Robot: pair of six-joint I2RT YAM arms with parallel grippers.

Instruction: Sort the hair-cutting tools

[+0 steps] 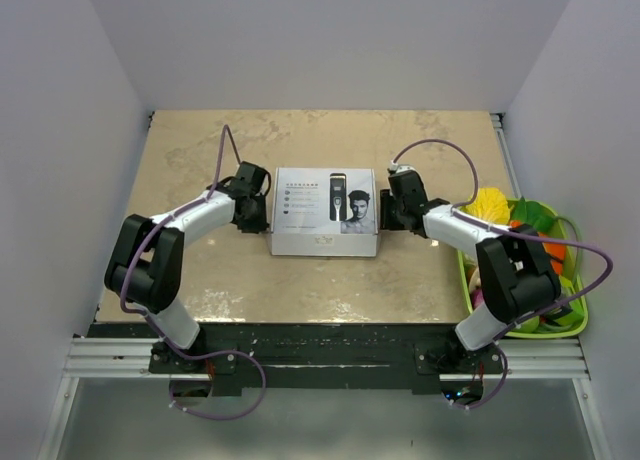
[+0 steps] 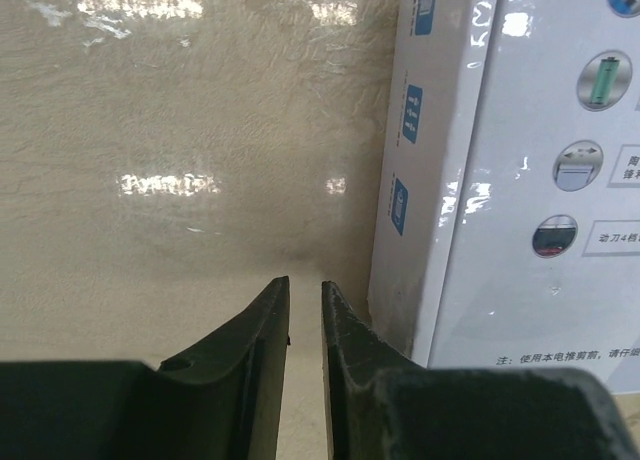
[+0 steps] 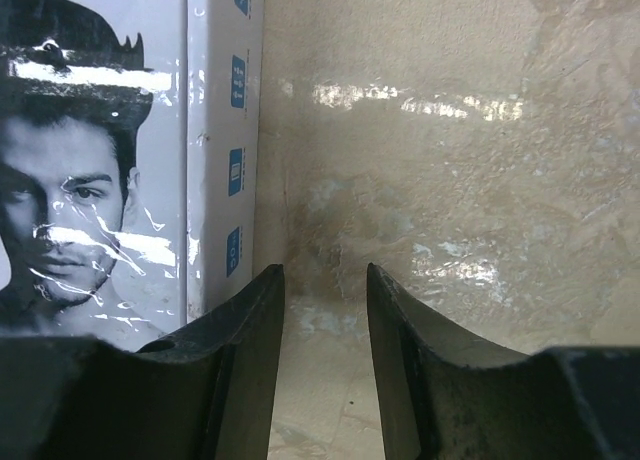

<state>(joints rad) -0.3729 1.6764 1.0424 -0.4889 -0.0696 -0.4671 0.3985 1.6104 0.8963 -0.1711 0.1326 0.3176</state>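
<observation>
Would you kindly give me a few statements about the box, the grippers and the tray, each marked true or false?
1. The white box lies between the left gripper and the right gripper. True.
2. The left gripper holds a clipper. False: its jaws stand slightly apart with nothing between them.
3. The green tray of toy vegetables sits at the right edge of the table. True.
4. The white box stands on end. False: it lies flat, printed face up.

The white box [image 2: 520, 280] carries Chinese print, including a line beginning "注:使用本电推剪".
</observation>
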